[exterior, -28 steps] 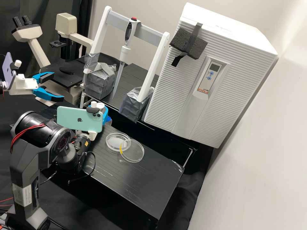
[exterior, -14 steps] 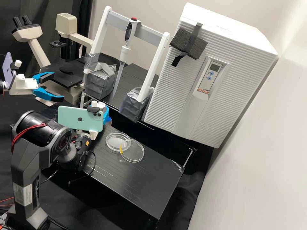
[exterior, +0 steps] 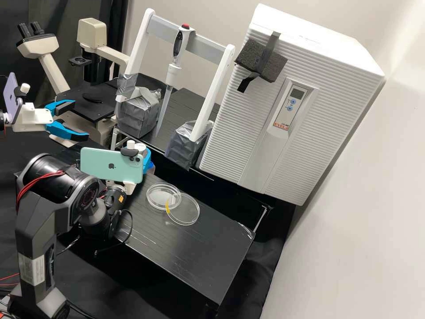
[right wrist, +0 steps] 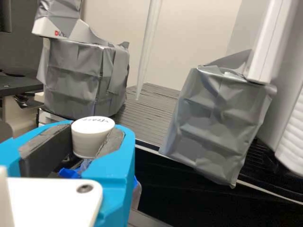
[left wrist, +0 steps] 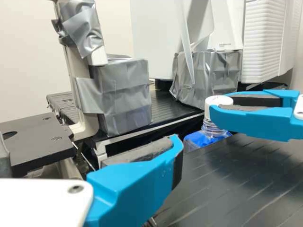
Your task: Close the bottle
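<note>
White cap (right wrist: 92, 135) atop bottle (left wrist: 208, 136) in right gripper's (right wrist: 83, 144) pinch; left gripper (exterior: 79, 118) spread, well clear.

High cam: fixed, off-arm, far back, looking forward and down over the whole surface (exterior: 190, 248). Wrist cams: low, close in, facing level across it. All three share the taped blocks (exterior: 137, 110) and ribbed cabinet (exterior: 283, 102); left wrist cam catches the right end effector (left wrist: 215, 106) at frame right.

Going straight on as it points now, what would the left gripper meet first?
Likely the grey-taped block at the foot of the pipette stand, dead ahead of the left gripper; the nearer, lower microscope stage might catch it first. The right gripper, shut on the cap, sits aside.
</note>
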Available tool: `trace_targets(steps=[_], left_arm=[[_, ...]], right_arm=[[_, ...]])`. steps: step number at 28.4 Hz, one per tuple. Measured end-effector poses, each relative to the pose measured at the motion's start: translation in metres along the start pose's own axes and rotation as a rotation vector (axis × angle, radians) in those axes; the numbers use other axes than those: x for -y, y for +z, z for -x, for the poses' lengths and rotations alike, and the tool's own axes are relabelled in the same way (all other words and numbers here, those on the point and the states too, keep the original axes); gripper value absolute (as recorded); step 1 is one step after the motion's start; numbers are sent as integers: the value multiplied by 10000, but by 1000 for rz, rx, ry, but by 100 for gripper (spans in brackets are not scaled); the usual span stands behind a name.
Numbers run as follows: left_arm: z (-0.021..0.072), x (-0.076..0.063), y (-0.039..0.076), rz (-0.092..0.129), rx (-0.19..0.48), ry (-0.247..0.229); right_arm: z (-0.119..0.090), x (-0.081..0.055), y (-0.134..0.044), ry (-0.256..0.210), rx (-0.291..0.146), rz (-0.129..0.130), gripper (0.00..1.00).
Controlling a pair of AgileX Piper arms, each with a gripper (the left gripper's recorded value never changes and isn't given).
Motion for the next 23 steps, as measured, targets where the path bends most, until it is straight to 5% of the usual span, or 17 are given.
trace_targets(steps=[8,16,23], left_arm=[[0,0,0,0,0,0],[0,0,0,0,0,0],[-3,2,11,0,4,-1]], right_arm=[[-25,2,32,1,9,-2,0],[-43,-14,89,0,19,-69,0],[-43,-10,88,-4,18,-76,0]])
